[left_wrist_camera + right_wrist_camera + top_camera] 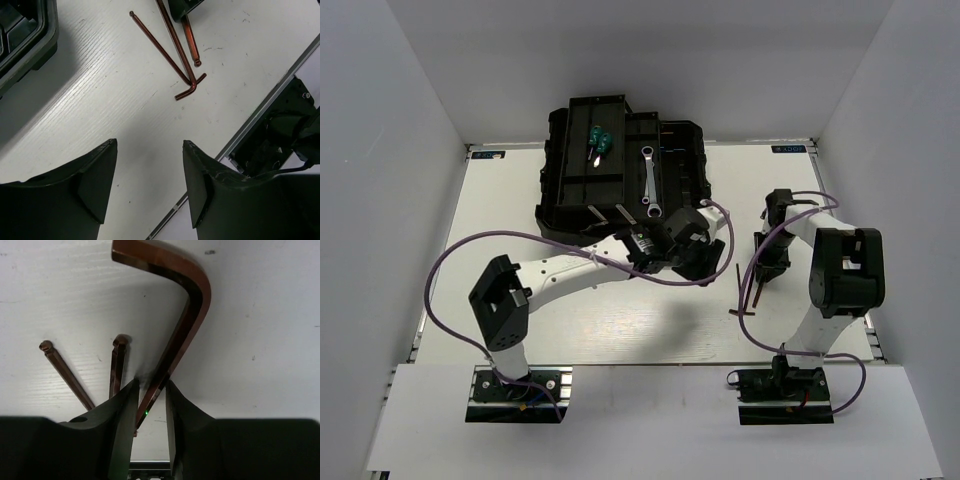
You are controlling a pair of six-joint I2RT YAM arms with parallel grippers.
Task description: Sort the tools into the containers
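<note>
**Item:** hex keys (161,48), three, thin, reddish-brown.

**Location:** on the white table (500,200), to the near right of the black toolbox (555,190), at the right gripper (150,390).

**Obscured:**
- Top view: the keys are dark slivers, hard to separate.
- Right wrist view: the hex key (192,315) between the jaws has its short arm cut by the upper edge. The two loose hex keys (65,372) show their far tips and part of their shanks, the rest behind the fingers.
- Whether the bend of the key between the jaws touches the table cannot be told.

**Orientation:**
- The long shank of the key between the right jaws runs straight out from them, then bends left.
- Left wrist view: the three keys fan down from the top edge, converging near an L-bend.

**Right gripper:** closing around the shank.

**Left gripper** (150,145)**:** jaws wide, nothing between, over bare table near the keys.

**In toolbox:**
- Two green screwdrivers (599,141), side by side.
- One silver wrench (650,180), long axis near-to-far.
</note>
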